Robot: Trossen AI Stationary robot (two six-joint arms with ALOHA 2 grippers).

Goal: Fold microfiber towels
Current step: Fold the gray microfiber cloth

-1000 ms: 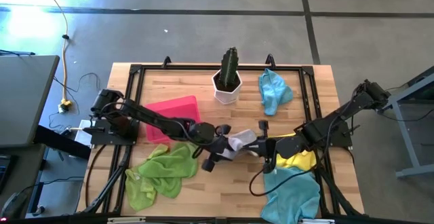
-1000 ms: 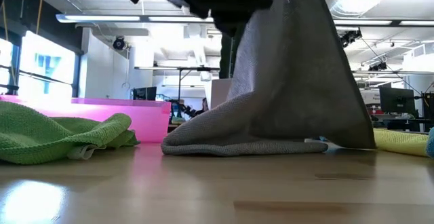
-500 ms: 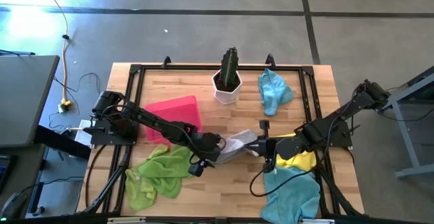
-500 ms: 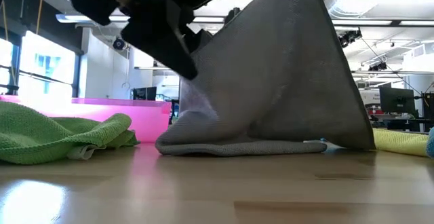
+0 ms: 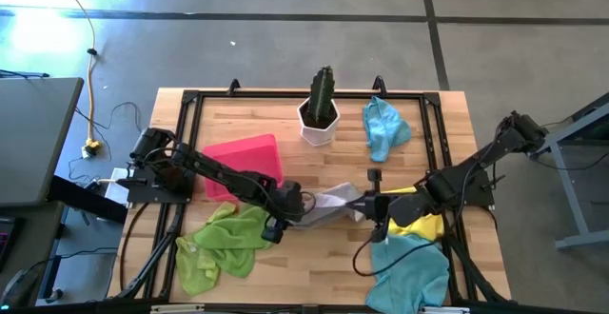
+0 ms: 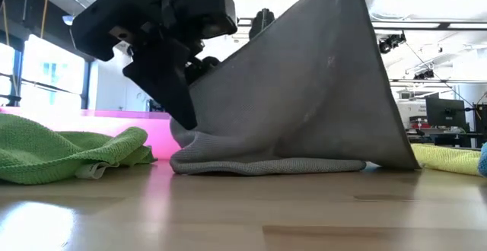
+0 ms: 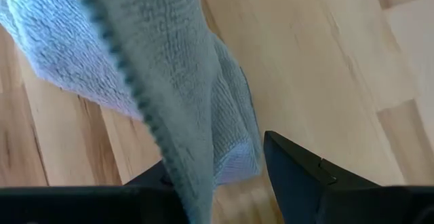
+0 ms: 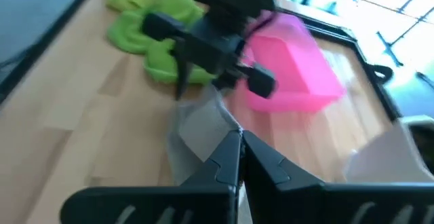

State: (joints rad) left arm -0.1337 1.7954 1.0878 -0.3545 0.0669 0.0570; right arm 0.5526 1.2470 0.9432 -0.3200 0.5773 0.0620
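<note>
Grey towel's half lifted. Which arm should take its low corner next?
Probably left. Its end effector hangs open at the grey towel's low edge, while the right end effector is shut on the raised corner.

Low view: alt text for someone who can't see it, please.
A grey towel hangs like a tent, its top corner lifted out of frame, its lower edge on the wooden table. The left gripper reaches its left side; green towel to the left, pink tray behind.
</note>
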